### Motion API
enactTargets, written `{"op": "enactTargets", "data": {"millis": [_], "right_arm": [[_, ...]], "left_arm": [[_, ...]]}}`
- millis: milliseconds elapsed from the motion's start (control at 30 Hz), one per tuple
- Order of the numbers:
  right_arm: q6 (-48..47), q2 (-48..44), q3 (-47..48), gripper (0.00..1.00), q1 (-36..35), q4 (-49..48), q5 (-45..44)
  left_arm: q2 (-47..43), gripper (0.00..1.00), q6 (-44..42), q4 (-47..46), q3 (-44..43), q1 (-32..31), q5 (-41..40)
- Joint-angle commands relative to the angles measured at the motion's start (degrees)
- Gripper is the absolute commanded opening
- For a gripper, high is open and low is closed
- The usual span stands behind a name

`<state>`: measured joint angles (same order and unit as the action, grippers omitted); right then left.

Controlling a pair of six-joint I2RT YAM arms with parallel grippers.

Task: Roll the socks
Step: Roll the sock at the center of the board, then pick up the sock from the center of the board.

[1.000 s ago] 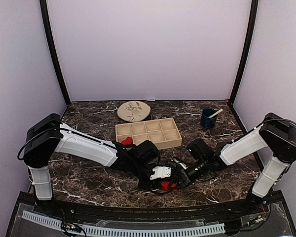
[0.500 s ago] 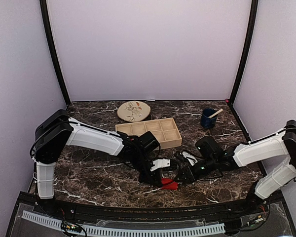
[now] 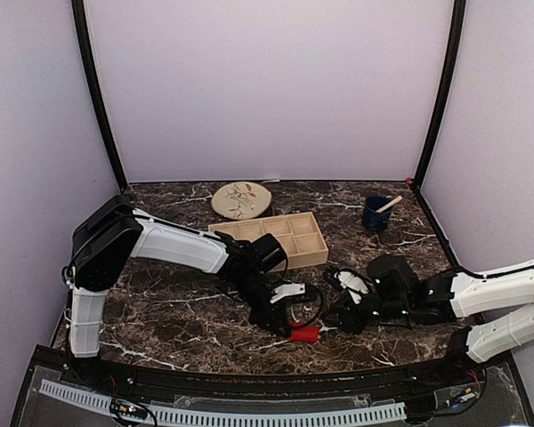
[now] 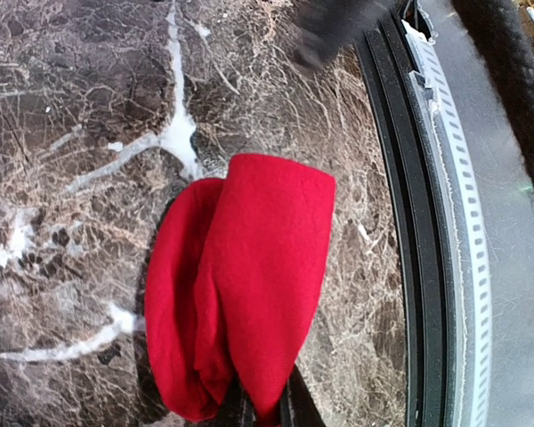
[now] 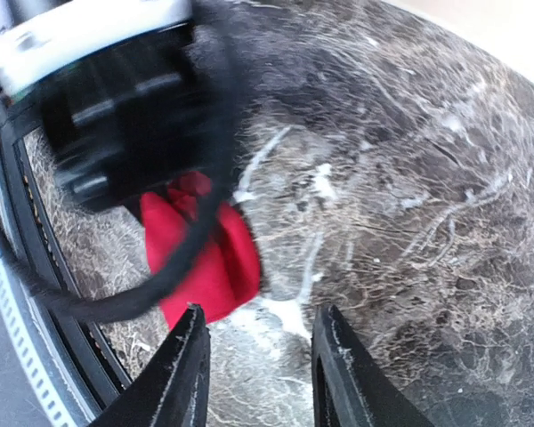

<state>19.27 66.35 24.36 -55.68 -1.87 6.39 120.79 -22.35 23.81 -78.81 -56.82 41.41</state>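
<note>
One red sock (image 3: 307, 334), folded into a thick lump, lies low at the table's front edge (image 3: 249, 360). My left gripper (image 3: 293, 329) is shut on it. In the left wrist view the sock (image 4: 240, 276) hangs from the shut gripper (image 4: 262, 411) over the marble. My right gripper (image 3: 335, 318) is open and empty, just right of the sock. In the right wrist view it (image 5: 260, 360) is apart from the sock (image 5: 209, 262), whose near edge lies beyond the left fingertip (image 5: 189, 356). A second sock is not visible.
A wooden compartment tray (image 3: 267, 238) stands behind the left arm. A patterned plate (image 3: 242, 199) lies at the back. A blue cup (image 3: 375, 213) with a stick in it stands at the back right. A black cable (image 5: 116, 302) loops behind the sock.
My right arm has pulled back to the right, away from the sock. My left gripper has kept hold of the sock near the front edge.
</note>
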Motion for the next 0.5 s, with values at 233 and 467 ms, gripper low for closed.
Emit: {"op": "enactTargets", "data": {"millis": [233, 467], "right_arm": [[-5.77, -0.36, 1.16, 0.41, -12.71, 0.24, -14.13], [-7.76, 4.17, 3.63, 0.44, -16.55, 0.26, -16.52]], "left_arm": [[3.44, 0.00, 0.15, 7.79, -2.32, 1.25, 2.79], [5.08, 0.00, -0.06, 9.68, -4.00, 1.75, 3.85]]}}
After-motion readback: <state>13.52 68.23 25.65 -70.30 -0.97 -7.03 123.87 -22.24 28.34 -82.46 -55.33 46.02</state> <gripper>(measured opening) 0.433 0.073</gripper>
